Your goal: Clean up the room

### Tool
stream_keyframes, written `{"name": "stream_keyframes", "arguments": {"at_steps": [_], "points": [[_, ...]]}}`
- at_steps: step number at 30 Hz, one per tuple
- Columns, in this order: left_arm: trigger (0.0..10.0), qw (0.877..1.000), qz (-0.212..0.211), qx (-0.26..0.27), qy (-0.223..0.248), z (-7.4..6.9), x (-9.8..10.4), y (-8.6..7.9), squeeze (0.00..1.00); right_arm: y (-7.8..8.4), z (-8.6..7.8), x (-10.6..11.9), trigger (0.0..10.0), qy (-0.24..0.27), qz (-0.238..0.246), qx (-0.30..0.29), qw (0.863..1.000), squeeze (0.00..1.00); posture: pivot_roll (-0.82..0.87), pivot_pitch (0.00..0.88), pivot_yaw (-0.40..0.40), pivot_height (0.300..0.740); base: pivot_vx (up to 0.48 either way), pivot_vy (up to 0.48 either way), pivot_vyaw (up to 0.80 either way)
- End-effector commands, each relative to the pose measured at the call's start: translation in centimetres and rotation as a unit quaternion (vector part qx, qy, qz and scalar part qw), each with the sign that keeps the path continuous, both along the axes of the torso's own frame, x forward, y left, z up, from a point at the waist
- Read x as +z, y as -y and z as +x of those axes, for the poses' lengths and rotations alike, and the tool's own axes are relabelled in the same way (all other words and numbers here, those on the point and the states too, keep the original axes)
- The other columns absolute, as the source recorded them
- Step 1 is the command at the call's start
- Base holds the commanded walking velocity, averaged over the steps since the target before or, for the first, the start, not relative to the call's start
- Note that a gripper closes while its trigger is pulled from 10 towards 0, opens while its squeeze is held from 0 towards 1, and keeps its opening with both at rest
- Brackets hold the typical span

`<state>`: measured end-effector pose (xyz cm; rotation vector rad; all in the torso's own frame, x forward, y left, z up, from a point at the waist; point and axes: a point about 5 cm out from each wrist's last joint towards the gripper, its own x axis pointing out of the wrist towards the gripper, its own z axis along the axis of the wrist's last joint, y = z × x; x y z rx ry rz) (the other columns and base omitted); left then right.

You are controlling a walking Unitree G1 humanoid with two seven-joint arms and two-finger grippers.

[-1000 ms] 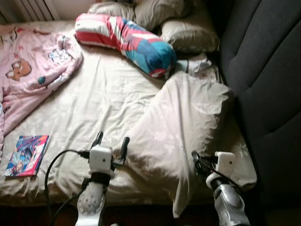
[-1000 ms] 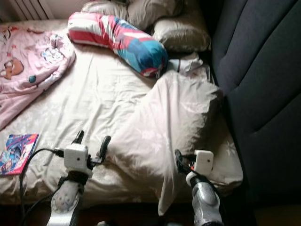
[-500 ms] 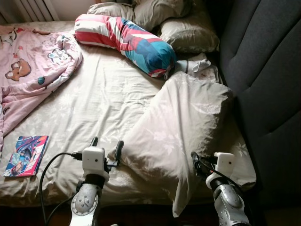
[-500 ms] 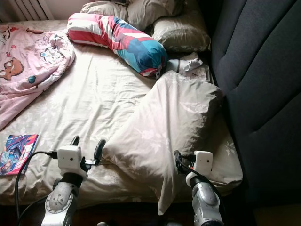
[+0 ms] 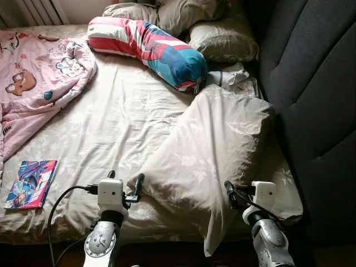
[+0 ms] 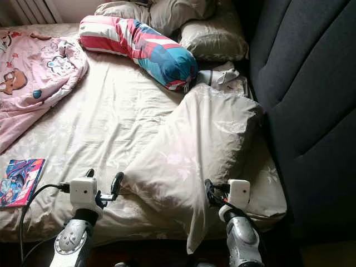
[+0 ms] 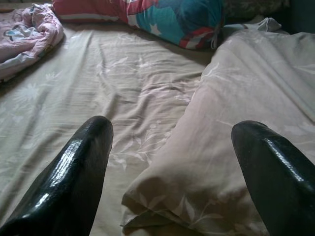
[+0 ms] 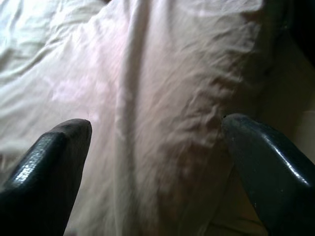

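A large beige pillow [image 5: 217,144] lies slantwise on the bed [image 5: 122,117], its lower corner hanging over the near edge. My left gripper [image 5: 124,179] is open at the pillow's near left corner [image 7: 162,196], which sits between its fingers [image 7: 74,177] without being pinched. My right gripper [image 8: 157,147] is open too, right up against the pillow's right flank [image 8: 167,98]. A striped red, white and blue bolster [image 5: 150,47] lies near the head. A pink printed blanket [image 5: 39,78] is bunched at the far left. A colourful book [image 5: 30,183] rests by the near left edge.
Two more beige pillows [image 5: 222,39] are stacked at the top of the bed. A crumpled white item [image 5: 233,78] lies beside the bolster. A dark padded headboard [image 5: 317,89] runs along the right side. A radiator [image 5: 33,11] stands at the far left.
My left gripper has drawn back toward me and slightly left, now sitting lower at the pillow's near corner. The right arm has barely moved. The pillow has stayed in place.
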<state>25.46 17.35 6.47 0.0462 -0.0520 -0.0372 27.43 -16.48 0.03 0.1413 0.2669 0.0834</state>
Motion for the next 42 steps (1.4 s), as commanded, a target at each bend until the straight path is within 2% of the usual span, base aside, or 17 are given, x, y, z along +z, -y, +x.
{"name": "stream_keyframes", "arguments": {"at_steps": [1,9,21,27,42], "points": [[10.0,1.0,-0.005,0.0,-0.01,-0.2,-0.3,0.1,0.0,-0.1,-0.7,-0.9,10.0,-0.024,-0.002,0.003,1.0,0.0,-0.04,0.233,-0.008,0.725,0.0,0.0,0.0],[10.0,1.0,-0.004,-0.004,-0.007,0.0,-0.2,0.2,0.0,-0.5,-0.8,-0.8,10.0,-0.014,-0.004,0.012,1.0,0.0,-0.05,0.239,-0.007,0.682,0.0,0.0,0.0],[10.0,1.0,-0.007,-0.013,-0.002,0.4,0.1,0.6,0.0,-0.5,-0.8,-0.8,10.0,-0.015,-0.004,0.012,1.0,0.0,-0.05,0.239,-0.004,0.682,0.0,0.0,0.0],[10.0,1.0,-0.006,-0.018,-0.002,0.4,0.2,0.9,0.0,-1.0,-0.7,-0.8,10.0,-0.016,-0.001,0.026,1.0,0.0,-0.05,0.232,-0.002,0.643,0.0,0.0,0.0],[10.0,1.0,0.002,-0.021,0.003,0.8,0.6,1.2,0.0,-1.1,-0.6,-0.7,10.0,-0.015,0.003,0.022,1.0,0.0,-0.05,0.23,0.002,0.643,0.0,0.0,0.0]]}}
